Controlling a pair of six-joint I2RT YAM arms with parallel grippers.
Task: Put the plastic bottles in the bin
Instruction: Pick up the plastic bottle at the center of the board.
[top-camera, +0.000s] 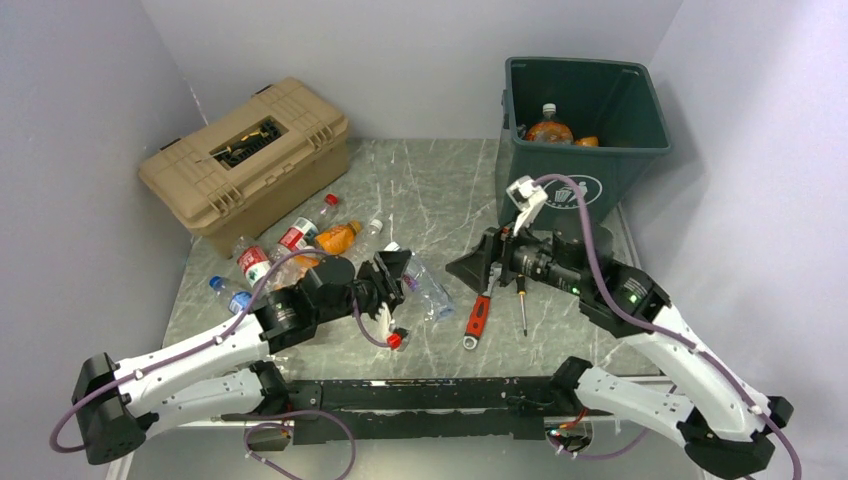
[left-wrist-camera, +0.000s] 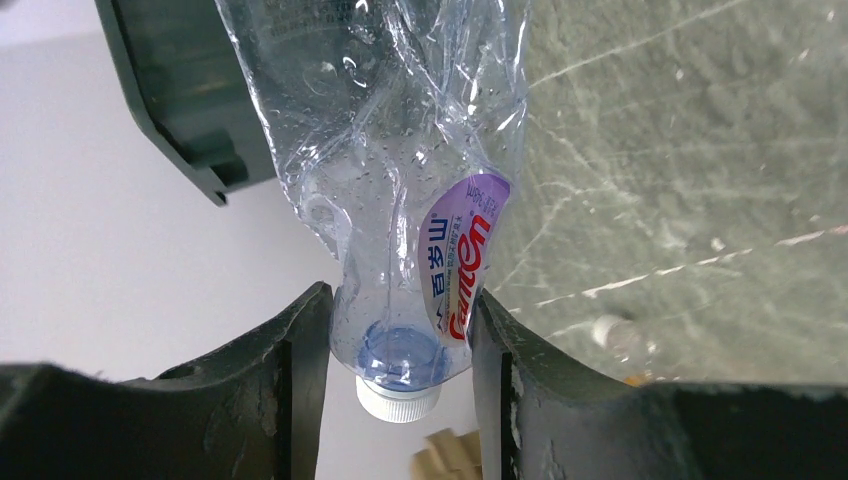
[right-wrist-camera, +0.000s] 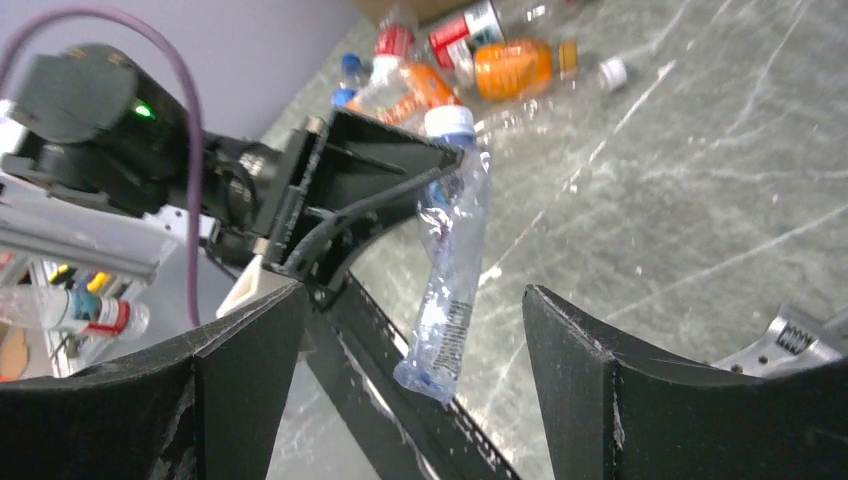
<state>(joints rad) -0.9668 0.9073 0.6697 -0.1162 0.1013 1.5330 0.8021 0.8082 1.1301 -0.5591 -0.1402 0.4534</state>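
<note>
My left gripper (left-wrist-camera: 400, 340) is shut on the neck of a crushed clear plastic bottle (left-wrist-camera: 400, 180) with a purple and white label and a white cap. It holds the bottle off the table near the middle (top-camera: 428, 288). My right gripper (right-wrist-camera: 415, 300) stands open facing it, and the bottle's bottom end (right-wrist-camera: 432, 365) hangs short of its fingers without touching them. Several more plastic bottles (top-camera: 300, 240), clear and orange, lie in a heap at the left. The dark green bin (top-camera: 580, 150) stands at the back right with an orange bottle (top-camera: 550, 130) inside.
A tan toolbox (top-camera: 245, 160) sits at the back left. A red-handled wrench (top-camera: 478, 315) and a screwdriver (top-camera: 521, 300) lie under the right arm. A small red-capped piece (top-camera: 395, 340) is part of the left gripper.
</note>
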